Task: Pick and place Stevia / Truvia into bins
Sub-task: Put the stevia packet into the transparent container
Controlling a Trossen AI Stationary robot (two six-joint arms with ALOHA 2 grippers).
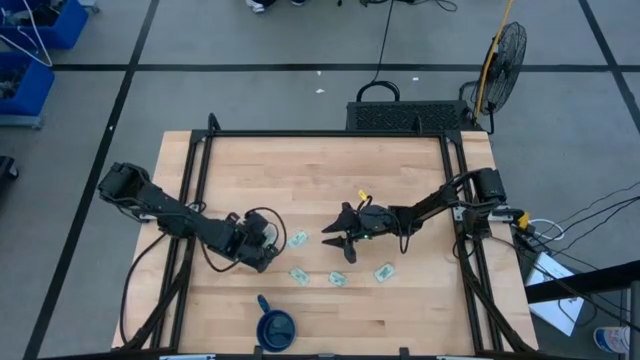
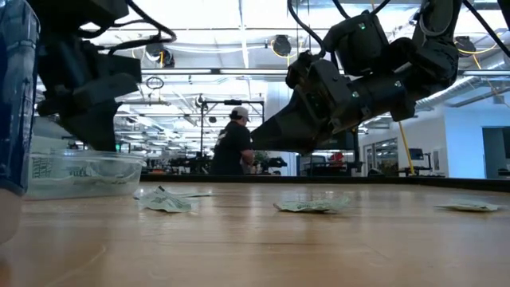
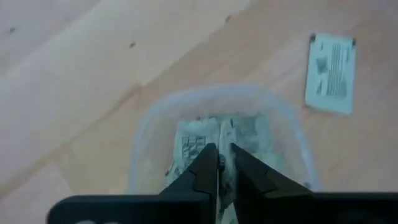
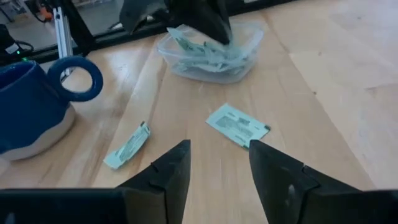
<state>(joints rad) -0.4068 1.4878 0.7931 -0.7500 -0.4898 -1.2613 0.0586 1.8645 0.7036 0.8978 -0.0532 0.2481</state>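
Observation:
The clear tub (image 4: 211, 53) stands on the wooden table with several pale green and white sachets (image 3: 194, 144) lying inside it. My left gripper (image 3: 219, 163) is above the tub, its fingers shut and pointing down into it. My right gripper (image 4: 219, 167) hangs open above the table to the tub's right and touches nothing. Loose sachets lie flat on the table: one (image 4: 237, 124) just ahead of the right fingers, another (image 4: 127, 146) beside it, and one (image 3: 331, 73) past the tub. In the high view, several sachets (image 1: 338, 279) are scattered near the table's middle. My left gripper's shut fingers (image 3: 202, 168) come into the tub from above, pointing down over the sachets in it. I cannot tell whether they touch or hold a sachet, since the view looks along the fingers.
A dark blue cup with a handle (image 1: 277, 325) stands near the table's near edge, below the tub. A black frame (image 1: 200, 180) runs along the table's sides. Bare wood (image 1: 320, 170) stretches toward the far edge. A person (image 2: 235, 143) stands in the room beyond.

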